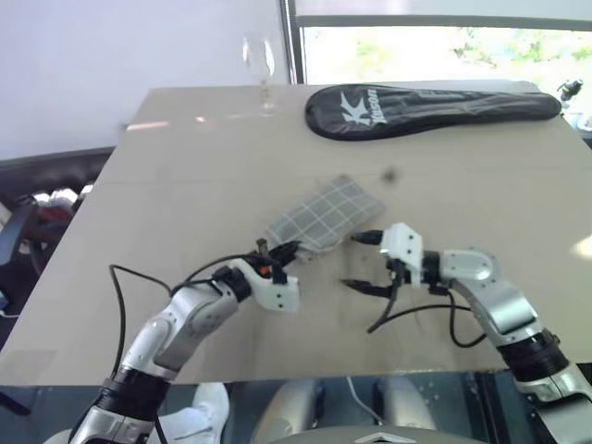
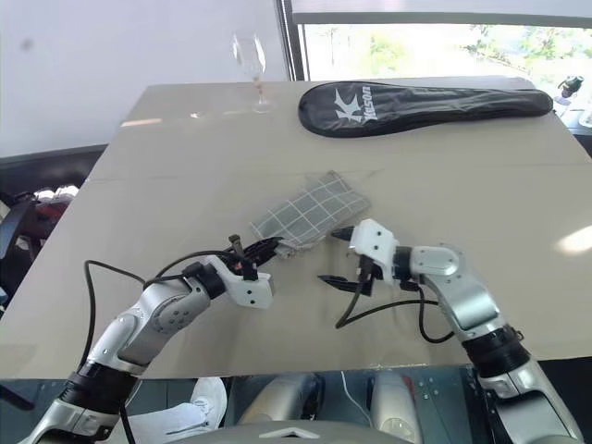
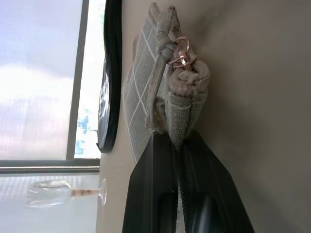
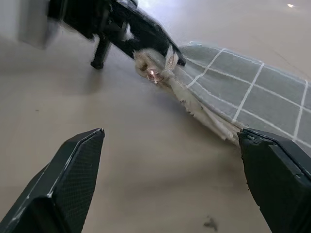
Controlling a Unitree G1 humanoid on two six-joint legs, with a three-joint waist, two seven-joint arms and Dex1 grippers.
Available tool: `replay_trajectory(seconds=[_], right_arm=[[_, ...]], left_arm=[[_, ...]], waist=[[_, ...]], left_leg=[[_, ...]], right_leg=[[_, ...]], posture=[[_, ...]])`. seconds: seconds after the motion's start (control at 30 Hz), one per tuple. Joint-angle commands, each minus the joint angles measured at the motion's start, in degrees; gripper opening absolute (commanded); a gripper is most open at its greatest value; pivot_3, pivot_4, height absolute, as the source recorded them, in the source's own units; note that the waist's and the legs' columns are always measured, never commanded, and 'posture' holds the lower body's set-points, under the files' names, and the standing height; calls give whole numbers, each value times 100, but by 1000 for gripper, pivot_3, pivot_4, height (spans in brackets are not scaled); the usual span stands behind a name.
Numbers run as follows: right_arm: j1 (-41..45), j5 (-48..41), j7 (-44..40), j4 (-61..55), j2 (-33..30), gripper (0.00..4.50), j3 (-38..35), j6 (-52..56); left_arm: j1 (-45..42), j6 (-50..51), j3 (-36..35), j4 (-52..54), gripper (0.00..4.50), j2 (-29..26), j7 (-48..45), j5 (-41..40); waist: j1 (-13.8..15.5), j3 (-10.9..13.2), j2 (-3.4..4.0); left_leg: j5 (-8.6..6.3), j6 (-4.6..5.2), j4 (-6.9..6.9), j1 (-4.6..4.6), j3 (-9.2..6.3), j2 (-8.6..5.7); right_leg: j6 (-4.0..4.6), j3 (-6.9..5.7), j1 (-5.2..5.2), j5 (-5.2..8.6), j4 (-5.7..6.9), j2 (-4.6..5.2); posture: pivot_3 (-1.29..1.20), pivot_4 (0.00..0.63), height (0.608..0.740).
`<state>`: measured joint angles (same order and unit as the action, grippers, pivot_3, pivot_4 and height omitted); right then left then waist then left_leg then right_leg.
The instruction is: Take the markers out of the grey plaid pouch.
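The grey plaid pouch [image 1: 326, 215] lies flat near the middle of the table, angled with one end toward me. My left gripper [image 1: 287, 251] is shut on that near end; the left wrist view shows its black fingers [image 3: 158, 189] pinching bunched fabric just below a rose-gold zipper ring [image 3: 181, 56]. My right gripper [image 1: 351, 261] hovers open just to the right of the pouch's near end, pointing left, and nothing sits between its fingers [image 4: 73, 179]. In the right wrist view the pouch [image 4: 252, 87] lies just ahead. The markers are hidden.
A long black racket cover [image 1: 430, 109] lies along the far right of the table [image 1: 185, 166]. A wine glass [image 1: 260, 60] stands at the far edge. Cables trail from both wrists over the near tabletop. A dark chair [image 1: 28, 222] stands beyond the table's left edge.
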<state>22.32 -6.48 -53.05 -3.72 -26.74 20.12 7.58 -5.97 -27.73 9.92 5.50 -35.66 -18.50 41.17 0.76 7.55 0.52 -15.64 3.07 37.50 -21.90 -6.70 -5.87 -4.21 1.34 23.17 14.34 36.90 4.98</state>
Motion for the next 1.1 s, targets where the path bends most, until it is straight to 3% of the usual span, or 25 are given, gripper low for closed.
replay_trajectory(seconds=[0.03, 0.2, 0.23, 0.43, 0.47, 0.57, 0.93, 1.1], right_arm=[[265, 592, 221, 243, 117, 4500, 238, -502], [426, 714, 282, 376, 298, 4500, 199, -568], [439, 734, 245, 363, 282, 3951, 196, -563], [347, 707, 215, 158, 152, 1701, 40, -525], [332, 696, 205, 110, 130, 1075, 23, -509], [288, 586, 208, -59, 114, 64, -77, -425], [206, 432, 661, -72, 201, 64, -546, -112], [224, 435, 948, 279, -161, 64, -1105, -4]], left_arm=[[93, 63, 120, 229, 68, 11, -76, -120], [86, 103, 158, 239, 68, -8, -120, -189], [85, 99, 167, 227, 0, -20, -125, -187], [123, 116, 144, 186, 0, -43, -124, -212], [131, 116, 146, 177, 0, -50, -124, -214], [155, 122, 163, 138, 0, -59, -105, -212], [176, 192, 171, 148, 0, -15, -104, -253], [237, 254, 144, 147, 0, -21, -131, -367]], waist=[[-5, 0, -1], [-5, 1, -1], [-7, 1, -1], [-6, 1, -1], [-7, 1, -1], [-7, 1, -1], [-7, 1, -1], [-3, 1, -2]], left_leg=[[0, 0, 0, -1, 1, 0], [0, 0, 0, -1, 3, 0], [0, 0, 0, -1, 3, 0], [0, -1, 0, -1, 5, 0], [0, 0, 0, -1, 5, 0], [0, -1, -1, -1, 5, 1], [0, -1, -2, -1, 8, 1], [0, 0, -2, -2, 10, 0]], right_leg=[[0, 1, 2, 0, 1, -1], [0, 4, 4, 0, 2, -7], [0, 4, 5, 0, 4, -7], [0, 6, 7, 0, 7, -8], [0, 7, 7, 0, 6, -8], [0, 8, 9, 0, 6, -8], [1, 11, 10, 0, 8, -7], [0, 11, 10, 0, 7, -6]], posture=[[0, 150, 740], [0, 150, 740], [0, 150, 740], [0, 150, 740], [0, 150, 740], [0, 150, 740], [0, 150, 740], [0, 150, 740]])
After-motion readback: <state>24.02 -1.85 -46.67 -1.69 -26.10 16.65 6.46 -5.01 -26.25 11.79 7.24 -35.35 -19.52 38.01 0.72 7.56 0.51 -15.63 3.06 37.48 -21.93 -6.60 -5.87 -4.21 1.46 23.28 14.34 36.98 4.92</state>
